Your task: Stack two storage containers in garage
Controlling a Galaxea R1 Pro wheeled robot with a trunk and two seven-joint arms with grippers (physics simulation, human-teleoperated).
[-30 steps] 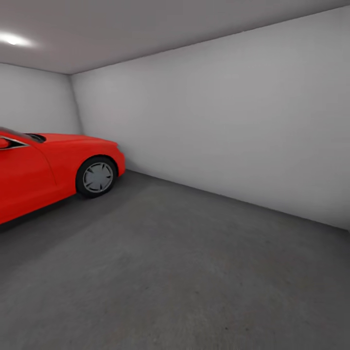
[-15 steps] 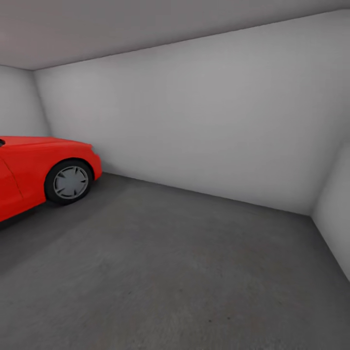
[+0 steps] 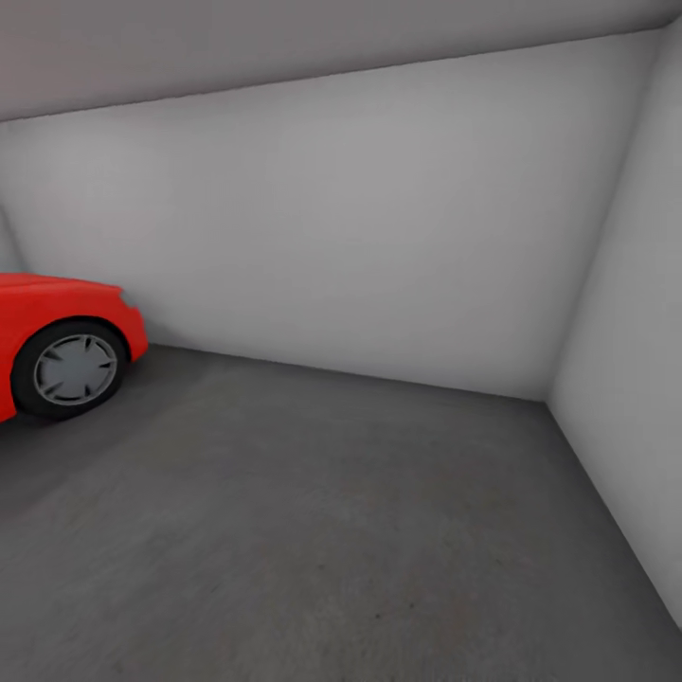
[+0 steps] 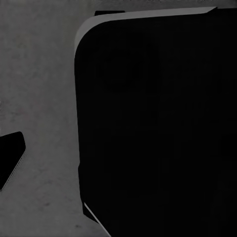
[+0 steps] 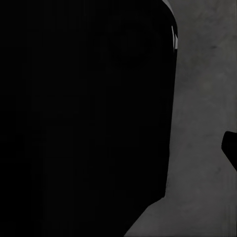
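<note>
Garage, red car (image 3: 62,346), concrete floor (image 3: 313,530), grey walls (image 3: 360,237)

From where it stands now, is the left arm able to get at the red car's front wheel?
Probably not: the red car's grey-spoked front wheel sits far off across the dark grey concrete floor, which lies bare between.

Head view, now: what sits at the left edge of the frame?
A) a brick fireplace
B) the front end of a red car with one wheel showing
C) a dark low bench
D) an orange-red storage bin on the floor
B: the red car shows its front end and one wheel at the left edge, standing on the dark grey concrete floor before the pale grey wall.
</note>
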